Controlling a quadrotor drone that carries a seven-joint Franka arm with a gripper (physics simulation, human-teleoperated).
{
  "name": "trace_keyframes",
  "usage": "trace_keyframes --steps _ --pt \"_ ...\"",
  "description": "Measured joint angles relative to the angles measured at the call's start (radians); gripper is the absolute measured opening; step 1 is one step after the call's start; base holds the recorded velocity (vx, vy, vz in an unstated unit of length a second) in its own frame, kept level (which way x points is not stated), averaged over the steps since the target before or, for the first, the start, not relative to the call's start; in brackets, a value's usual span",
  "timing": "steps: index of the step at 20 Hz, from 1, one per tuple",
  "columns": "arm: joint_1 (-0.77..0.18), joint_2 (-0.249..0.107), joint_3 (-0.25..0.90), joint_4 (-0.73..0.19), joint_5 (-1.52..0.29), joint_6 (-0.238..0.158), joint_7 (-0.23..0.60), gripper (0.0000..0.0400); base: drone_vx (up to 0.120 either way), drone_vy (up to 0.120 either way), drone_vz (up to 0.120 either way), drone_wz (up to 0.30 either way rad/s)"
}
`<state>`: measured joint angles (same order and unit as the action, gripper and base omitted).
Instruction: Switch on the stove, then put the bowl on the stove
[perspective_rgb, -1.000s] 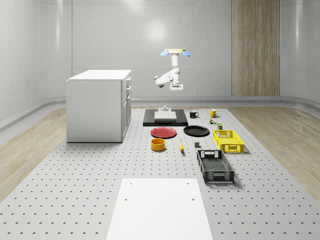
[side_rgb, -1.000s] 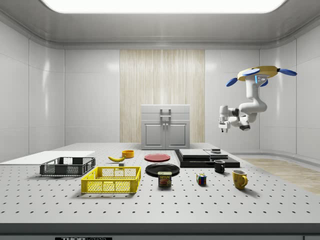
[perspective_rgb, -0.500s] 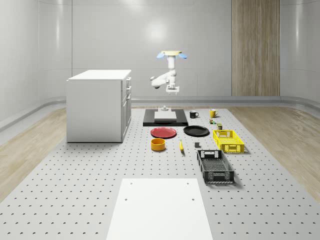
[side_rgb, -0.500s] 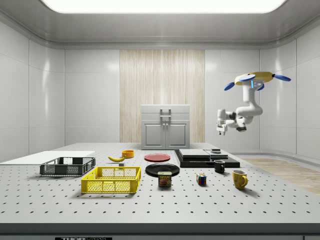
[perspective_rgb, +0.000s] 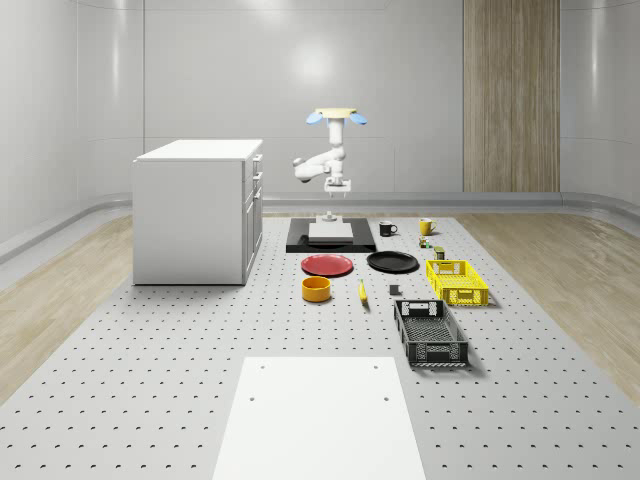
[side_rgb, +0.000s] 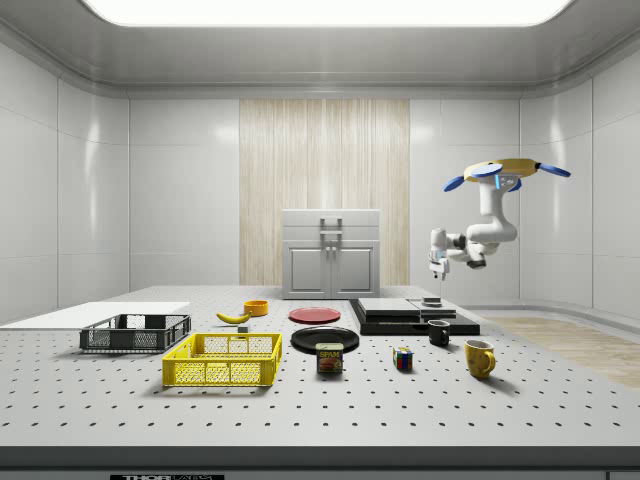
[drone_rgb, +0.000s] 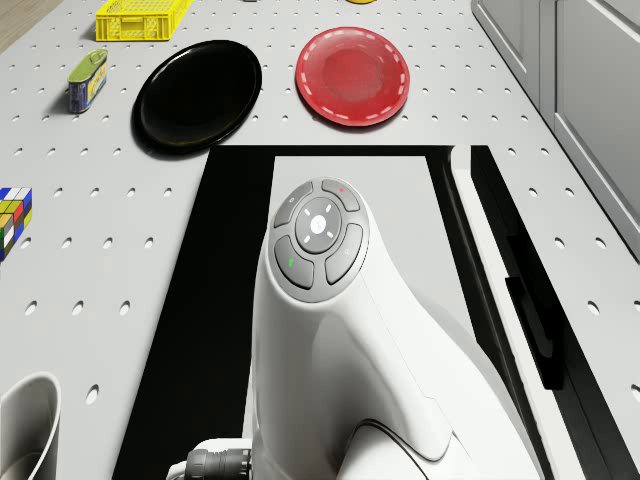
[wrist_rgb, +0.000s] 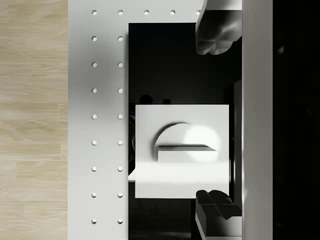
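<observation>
drone (side_rgb: 505, 171): hovers above stove (perspective_rgb: 331, 236). gripper (side_rgb: 437, 270): fingers apart, held over switch (wrist_rgb: 183, 145). risk: switch missed if descent drifts; bowl (perspective_rgb: 317, 289) untouched on worktop (perspective_rgb: 150, 350).

Tabletop (perspective_rgb: 150, 340): pale grey, regular dark hole grid. Stove (perspective_rgb: 300, 240): black slab, white-grey plate on top; its switch (wrist_rgb: 182, 150) white. Bowl (perspective_rgb: 317, 289): orange-yellow. Beside the stove, red plate (perspective_rgb: 328, 265) with a pale dashed ring in the drone view, black plate (perspective_rgb: 392, 262). Yellow lattice crate (perspective_rgb: 456, 281); black lattice crate (perspective_rgb: 430, 333). Banana (perspective_rgb: 362, 292) yellow. Drone (perspective_rgb: 336, 115): yellow body, blue rotors. Arm (perspective_rgb: 318, 163) white.
</observation>
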<state>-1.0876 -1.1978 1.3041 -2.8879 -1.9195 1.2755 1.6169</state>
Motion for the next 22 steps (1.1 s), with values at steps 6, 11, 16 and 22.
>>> trace_keyframes --steps 6,11,16,22 --pt "-0.002 -0.036 -0.026 0.006 -0.016 0.043 0.001 0.0400 0.000 -0.027 0.000 0.000" --pt "0.000 -0.072 -0.093 0.021 -0.073 0.100 -0.006 0.0400 0.000 0.000 0.000 0.000" --pt "-0.043 -0.077 -0.114 0.069 -0.099 0.130 -0.004 0.0400 0.000 0.000 0.000 0.000" --pt "-0.089 -0.082 -0.132 0.120 -0.122 0.164 -0.002 0.0400 0.000 0.000 0.000 0.000"
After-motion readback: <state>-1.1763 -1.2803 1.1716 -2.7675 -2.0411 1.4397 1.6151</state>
